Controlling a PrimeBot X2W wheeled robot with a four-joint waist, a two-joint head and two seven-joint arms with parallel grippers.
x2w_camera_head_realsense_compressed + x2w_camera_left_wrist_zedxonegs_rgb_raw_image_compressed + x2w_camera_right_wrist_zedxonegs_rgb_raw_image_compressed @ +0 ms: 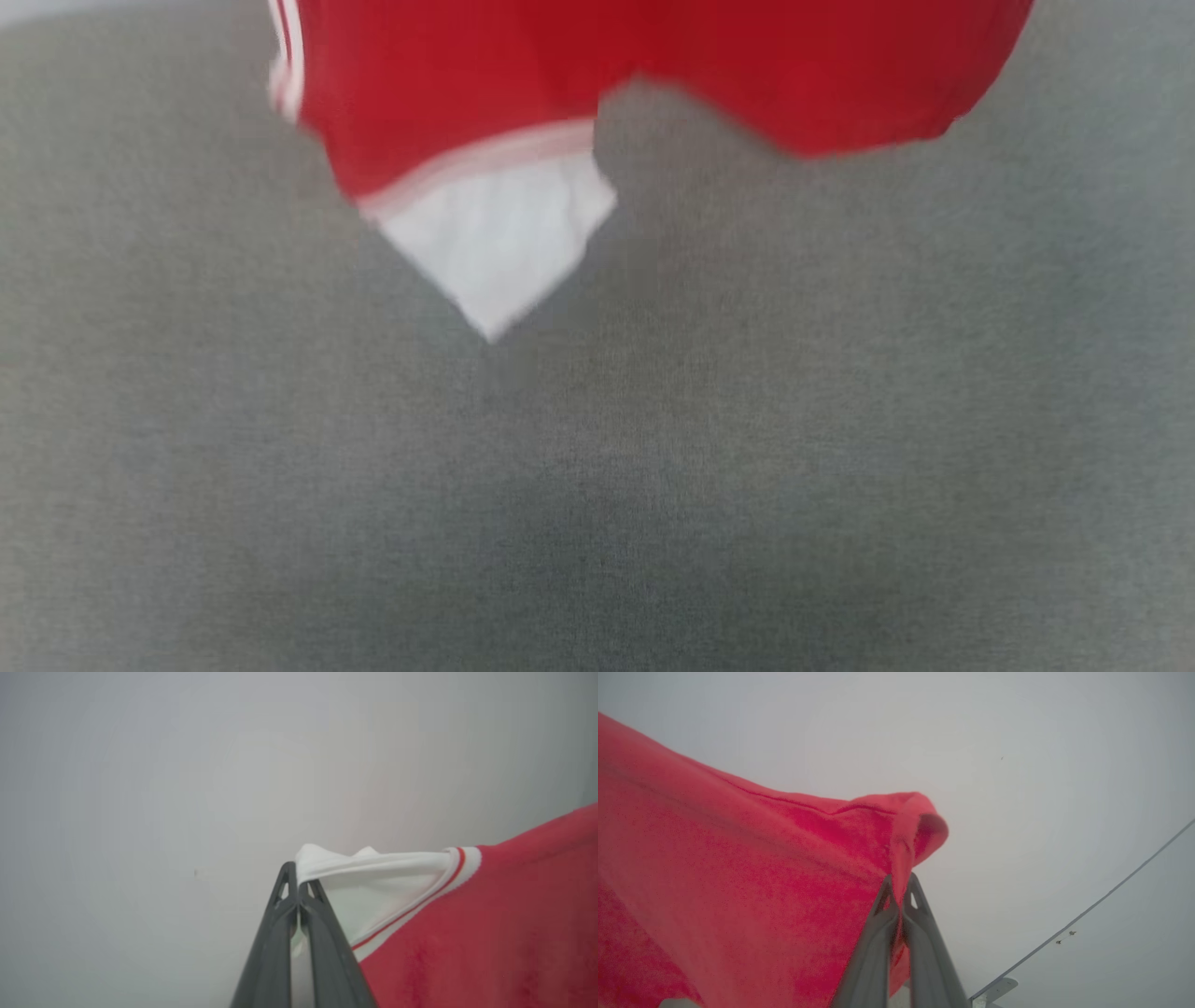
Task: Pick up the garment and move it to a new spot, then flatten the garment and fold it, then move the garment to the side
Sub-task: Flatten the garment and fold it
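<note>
Closest to the lens, my left tool (298, 877) is clenching its two dark fingers on the bunched edge of a white sleeve (373, 863), low and centre in the left wrist frame. The red body of the garment (467, 933) is spreading out to the lower right. In the right wrist frame my right tool (901, 882) is pinching a folded red corner at bottom centre, and the cloth is billowing across the left half.

From the head camera I am seeing the garment (579, 75) hanging along the top edge, blurred. A white sleeve (495, 243) is dangling point-down at upper centre, seemingly clear of the grey desk (597, 504) below; I cannot tell whether it is the pinched one.

I am judging this to be the carry to a new spot. Both pinches are taking little cloth near the fingertips, so a quick swing or a tug between the arms could pull a corner free. The loose sleeve could also land tucked under the body, making the flattening harder.
</note>
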